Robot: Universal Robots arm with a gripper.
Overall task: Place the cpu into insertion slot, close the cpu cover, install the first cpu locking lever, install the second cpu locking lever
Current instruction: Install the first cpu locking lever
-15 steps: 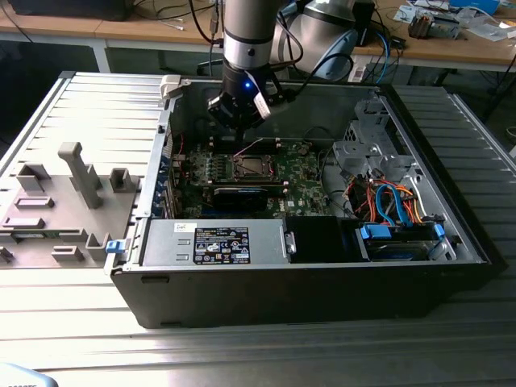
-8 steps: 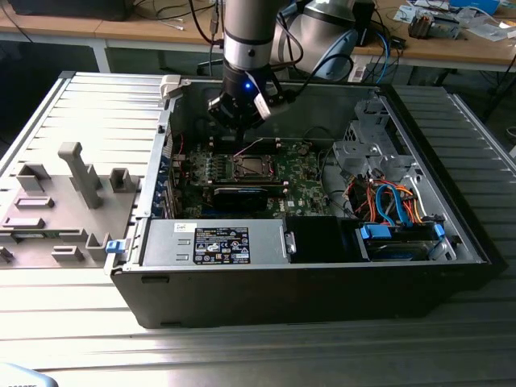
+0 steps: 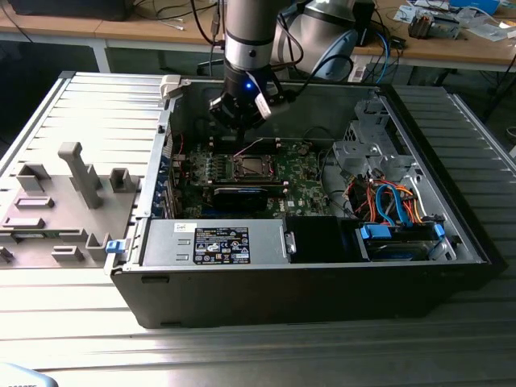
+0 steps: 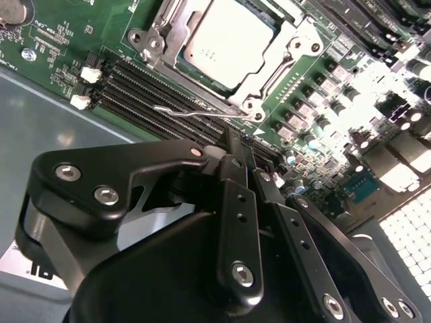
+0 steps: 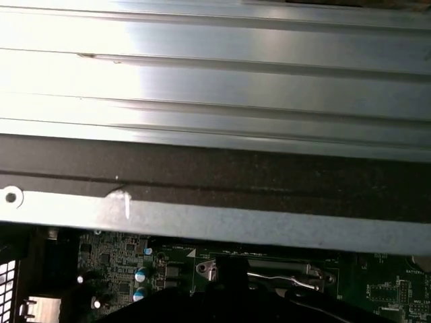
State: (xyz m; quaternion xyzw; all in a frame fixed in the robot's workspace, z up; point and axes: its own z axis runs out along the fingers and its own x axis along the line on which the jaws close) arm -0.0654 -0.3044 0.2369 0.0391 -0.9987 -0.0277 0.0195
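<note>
The cpu, a silver-grey square, lies in the insertion slot on the green motherboard. The silvery cpu cover lies flat around it, framing its top. A thin wire locking lever runs along one side of the socket, over the memory slots; it is also seen in the first wrist view as the lever. My gripper hangs just above that lever's socket end, black fingers pressed together with nothing seen between them. In the exterior view the gripper is inside the open computer case, behind the socket.
Long memory slots lie beside the socket. A black expansion card sits in front of it, then the power supply. Drive cage and cables fill the exterior view's right. The case wall stands close behind my gripper.
</note>
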